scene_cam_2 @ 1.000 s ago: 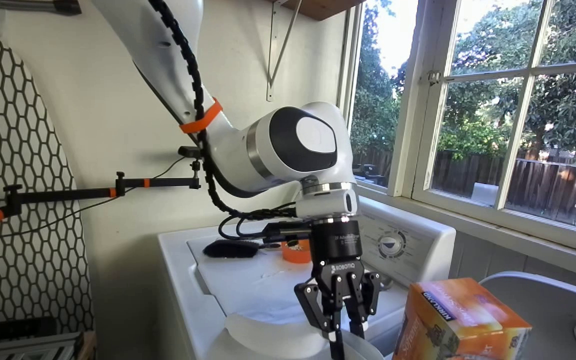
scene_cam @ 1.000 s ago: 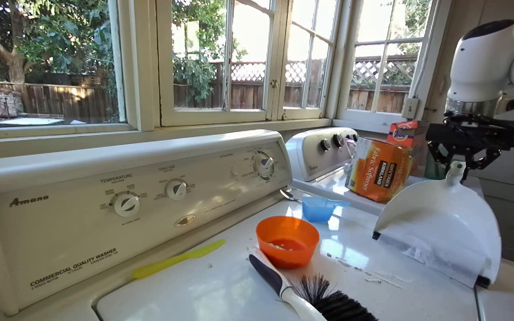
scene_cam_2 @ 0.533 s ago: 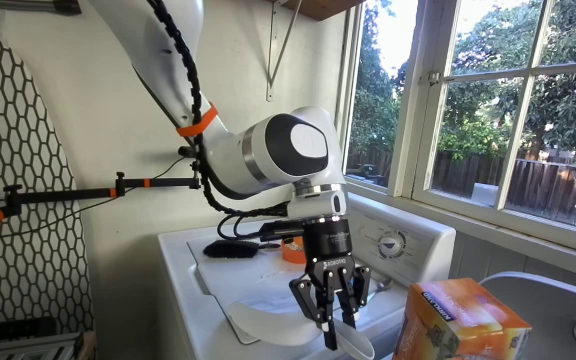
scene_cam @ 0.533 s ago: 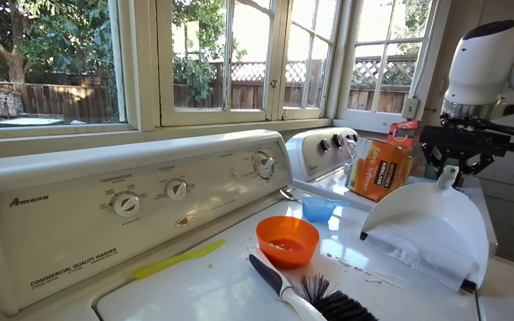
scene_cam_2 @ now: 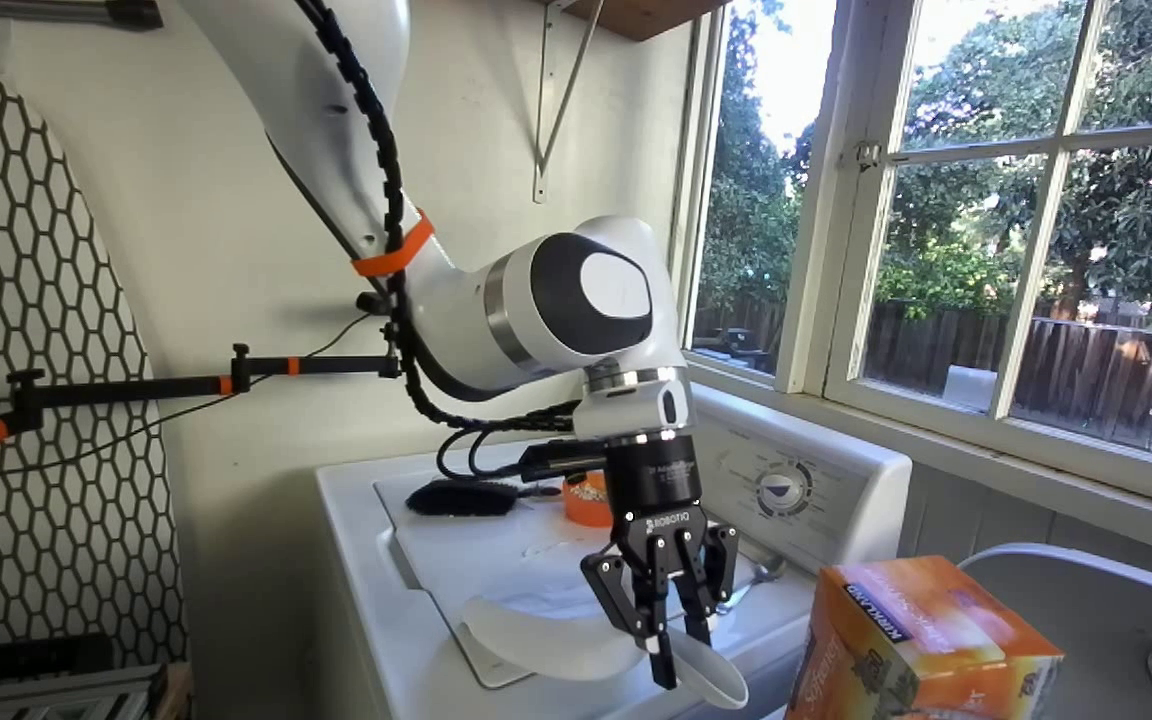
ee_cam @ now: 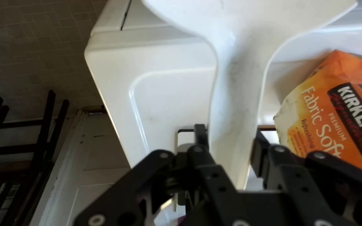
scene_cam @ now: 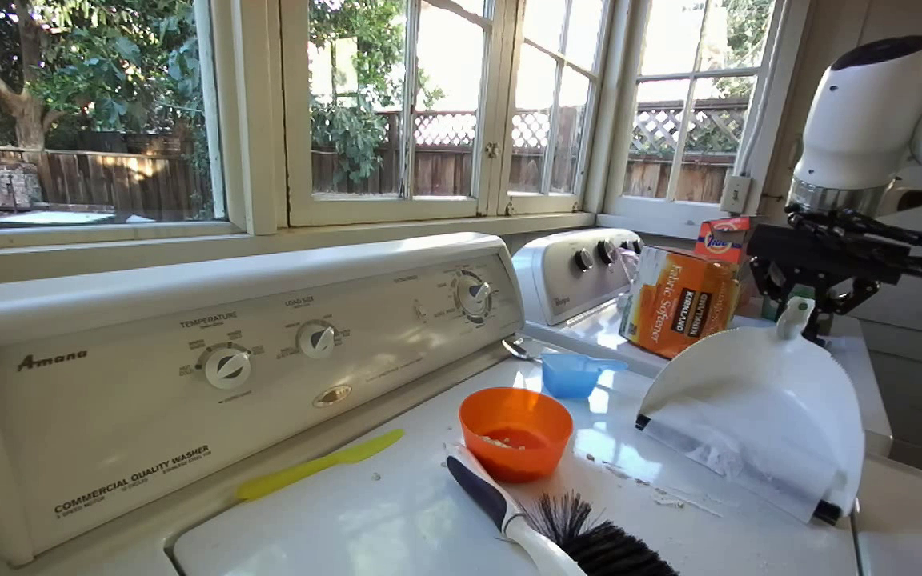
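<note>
The gripper [scene_cam_2: 682,655] is closed on the white dustpan [scene_cam: 757,416] by its handle [ee_cam: 239,88]; the broad part spreads below the gripper, and whether its front edge touches the washer [scene_cam: 333,528], I cannot tell. In an exterior view the handle covers part of the fingers [ee_cam: 201,138]. Near the gripper, to one side, stands the fabric softener box [ee_cam: 341,110], cut by the wrist view's edge. Farther from the gripper are the orange bowl [scene_cam: 515,456], its contents hard to recognise, and a brush [scene_cam: 541,548], cut off in an exterior view.
</note>
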`<move>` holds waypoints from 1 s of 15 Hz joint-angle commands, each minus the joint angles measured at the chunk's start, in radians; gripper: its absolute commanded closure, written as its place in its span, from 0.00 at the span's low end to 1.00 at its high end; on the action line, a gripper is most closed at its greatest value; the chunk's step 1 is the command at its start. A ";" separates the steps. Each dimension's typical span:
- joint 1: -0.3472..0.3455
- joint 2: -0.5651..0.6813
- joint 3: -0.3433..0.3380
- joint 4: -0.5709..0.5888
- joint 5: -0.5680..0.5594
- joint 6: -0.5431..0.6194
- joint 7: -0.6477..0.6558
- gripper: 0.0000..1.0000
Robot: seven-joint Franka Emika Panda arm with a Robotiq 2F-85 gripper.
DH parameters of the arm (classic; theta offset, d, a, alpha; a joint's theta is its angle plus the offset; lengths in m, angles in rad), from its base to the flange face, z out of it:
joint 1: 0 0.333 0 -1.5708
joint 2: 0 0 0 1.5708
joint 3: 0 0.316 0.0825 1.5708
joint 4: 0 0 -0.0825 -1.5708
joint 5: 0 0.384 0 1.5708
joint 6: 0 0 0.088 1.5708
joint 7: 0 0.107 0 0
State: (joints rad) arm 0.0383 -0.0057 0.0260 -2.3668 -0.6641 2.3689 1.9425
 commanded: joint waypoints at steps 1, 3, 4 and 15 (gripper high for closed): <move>-0.020 -0.034 -0.012 -0.025 -0.066 0.030 0.050 0.90; -0.029 -0.049 -0.018 -0.023 -0.079 0.031 0.051 0.90; -0.034 -0.054 -0.021 -0.024 -0.074 0.033 0.039 0.90; -0.044 -0.070 -0.015 -0.075 -0.111 0.088 0.044 0.90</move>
State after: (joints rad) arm 0.0029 -0.0475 0.0059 -2.3879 -0.7219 2.4091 1.9459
